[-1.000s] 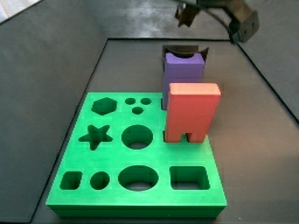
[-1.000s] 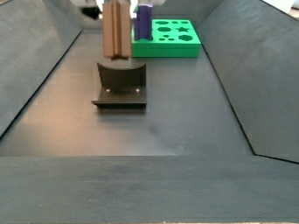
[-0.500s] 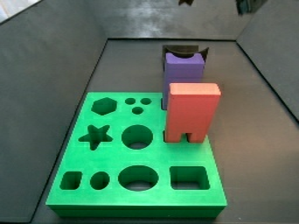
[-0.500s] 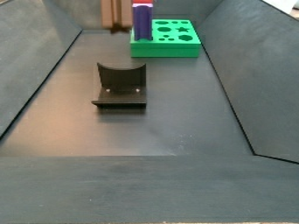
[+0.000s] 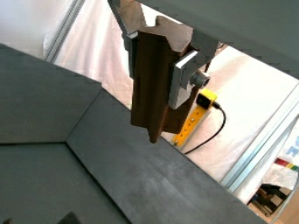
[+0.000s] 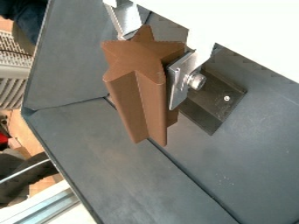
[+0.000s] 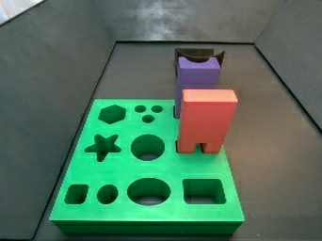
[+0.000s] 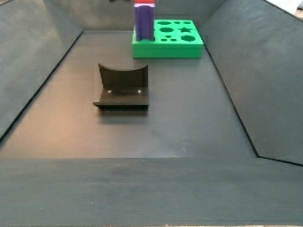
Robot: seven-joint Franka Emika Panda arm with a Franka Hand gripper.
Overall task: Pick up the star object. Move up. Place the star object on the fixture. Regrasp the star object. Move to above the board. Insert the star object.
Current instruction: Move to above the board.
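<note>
Matt wood-brown star object [image 6: 140,87], silver metal gripper [image 6: 158,66] plates

Dark grey floor [image 7: 138,71] of walled bin carries everything. Green board [image 7: 88,202] lies flat on it, cut-out holes facing up. Salmon-red arched block [image 7: 206,119] stands on board (not directly on floor). Purple block [image 7: 198,72] upright just behind it. Dark fixture [image 8: 122,87] sits on floor, well apart from board [image 8: 169,46]. Gripper [image 6: 156,61] above side views' frame, clamping star object [image 6: 140,87].
</note>
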